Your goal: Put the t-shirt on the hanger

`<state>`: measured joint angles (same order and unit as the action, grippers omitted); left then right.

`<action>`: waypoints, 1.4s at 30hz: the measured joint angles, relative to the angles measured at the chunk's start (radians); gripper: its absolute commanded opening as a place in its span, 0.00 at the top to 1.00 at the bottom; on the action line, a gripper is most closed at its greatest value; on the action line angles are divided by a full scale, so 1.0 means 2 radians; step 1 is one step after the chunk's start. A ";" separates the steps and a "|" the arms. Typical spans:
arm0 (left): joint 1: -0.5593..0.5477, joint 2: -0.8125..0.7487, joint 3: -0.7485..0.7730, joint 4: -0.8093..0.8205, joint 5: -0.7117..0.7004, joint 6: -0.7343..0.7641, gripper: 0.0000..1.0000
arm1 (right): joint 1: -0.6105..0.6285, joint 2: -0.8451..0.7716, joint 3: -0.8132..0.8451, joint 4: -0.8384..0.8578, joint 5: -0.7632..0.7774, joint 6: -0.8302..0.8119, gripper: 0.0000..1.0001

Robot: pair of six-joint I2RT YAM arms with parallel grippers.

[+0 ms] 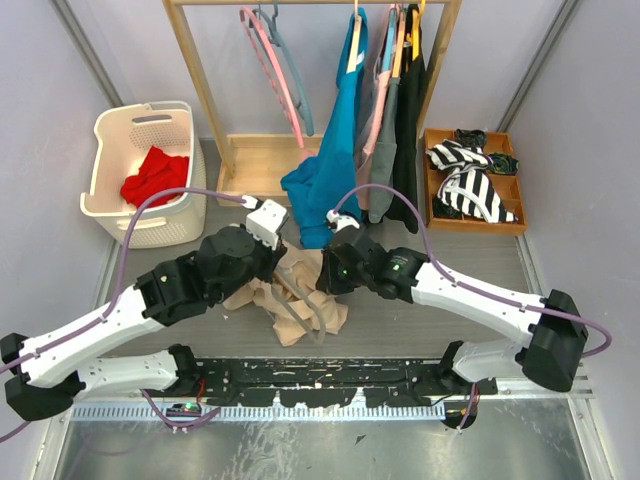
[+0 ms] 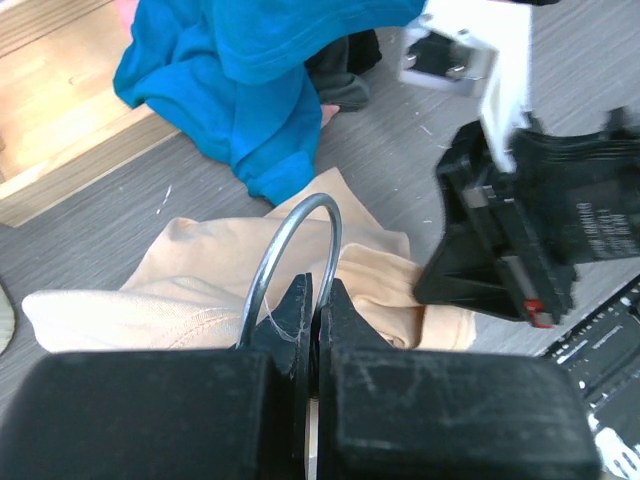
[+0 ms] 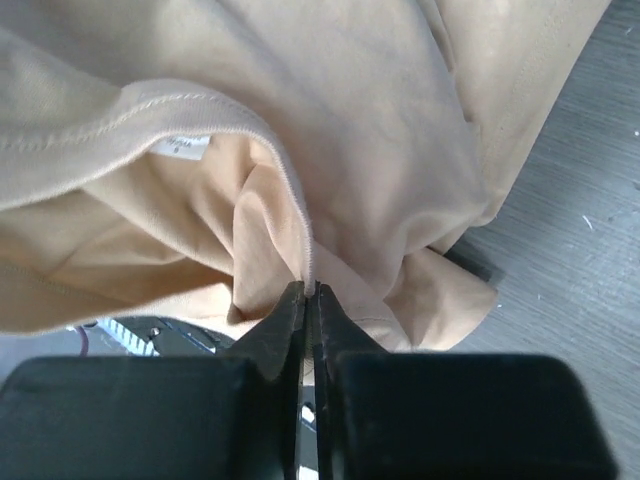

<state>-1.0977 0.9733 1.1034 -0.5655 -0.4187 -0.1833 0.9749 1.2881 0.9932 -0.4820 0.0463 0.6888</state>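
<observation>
The left hand (image 2: pixel 312 298) is clenched tight on the thin grey hook of the hanger (image 2: pixel 285 235). The hook curves up in a loop just past the fingertips, and I cannot make out the rest of the hanger. Under the hook lies the t-shirt (image 2: pixel 190 285), beige and crumpled, on the grey bench (image 1: pixel 390 325). The right hand (image 3: pixel 308 293) is pinched shut on a fold of the t-shirt, right at the sewn edge of the neck hole. A small white label (image 3: pixel 180 146) sits inside the collar, up and to the left of those fingertips. Seen from above, the t-shirt is a soft heap between the 2 hands, and only the right hand touches it. To the right of the left hand, close by, is the black and white right arm (image 2: pixel 520 220). Just past both hands hangs a blue garment (image 1: pixel 335 140), and its low end bunches up near them. It hangs on a wooden rack (image 1: pixel 202 90), which also holds a pink hanger (image 1: pixel 275 70). Far off to the left of the left hand stands a white basket (image 1: pixel 105 140) with a red cloth (image 1: pixel 155 175) inside. Far off to the right of the right hand is a wooden tray (image 1: pixel 478 227) holding black and white striped cloths (image 1: pixel 465 180).
</observation>
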 measured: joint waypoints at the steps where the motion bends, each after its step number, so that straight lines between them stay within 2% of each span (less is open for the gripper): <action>1: 0.000 0.000 -0.006 0.007 -0.007 0.001 1.00 | 0.000 -0.005 -0.003 -0.001 -0.001 0.001 0.99; 11: 0.000 0.021 -0.043 0.088 -0.094 0.018 1.00 | 0.007 -0.116 -0.011 -0.014 -0.007 0.015 0.99; 18: 0.000 0.047 -0.045 0.148 -0.150 0.050 1.00 | 0.018 -0.152 -0.019 -0.019 -0.021 0.024 0.99; 29: 0.002 0.044 -0.056 0.227 -0.208 0.100 1.00 | 0.019 -0.224 -0.051 -0.035 -0.043 0.036 0.99; 36: 0.003 0.048 -0.063 0.281 -0.241 0.123 1.00 | 0.019 -0.240 -0.060 -0.006 -0.070 0.053 0.99; 42: 0.003 0.074 -0.063 0.310 -0.267 0.117 1.00 | 0.032 -0.221 -0.080 0.043 -0.083 0.072 0.99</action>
<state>-1.0920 1.1206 0.9779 0.0547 -0.9524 0.0505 1.0393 0.8452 0.8326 -0.3950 -0.1192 0.8326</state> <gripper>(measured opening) 0.024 0.042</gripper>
